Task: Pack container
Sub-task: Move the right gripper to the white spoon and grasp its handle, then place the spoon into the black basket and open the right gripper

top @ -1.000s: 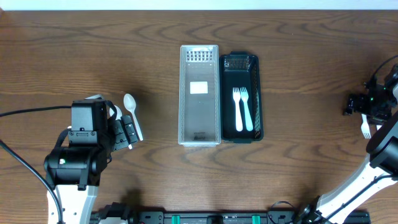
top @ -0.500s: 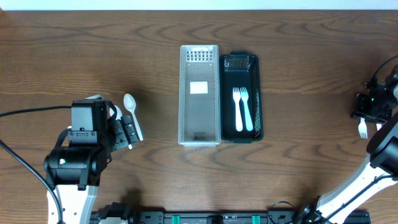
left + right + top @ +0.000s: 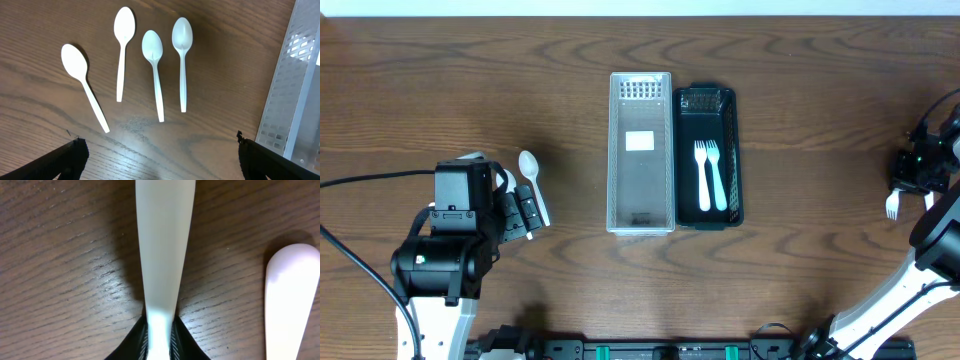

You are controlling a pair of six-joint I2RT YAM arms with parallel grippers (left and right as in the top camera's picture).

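A clear container (image 3: 640, 150) and a black container (image 3: 708, 155) stand side by side mid-table; two white forks (image 3: 711, 176) lie in the black one. My right gripper (image 3: 918, 172) at the far right edge is shut on a white fork (image 3: 892, 206); in the right wrist view its handle (image 3: 164, 250) is pinched between the black jaws of the gripper (image 3: 160, 340). My left gripper (image 3: 525, 212) stands open above the table. Several white spoons (image 3: 152, 55) lie ahead of the left gripper (image 3: 160, 162), none between its fingers.
The clear container's perforated wall (image 3: 292, 100) rises at the right of the left wrist view. A second white utensil handle (image 3: 290, 300) lies on the wood just right of the held fork. The table's right edge is close to the right arm.
The right gripper has shut on the fork's handle, and the fork's tines have shifted a little to the left. The left arm has not moved.
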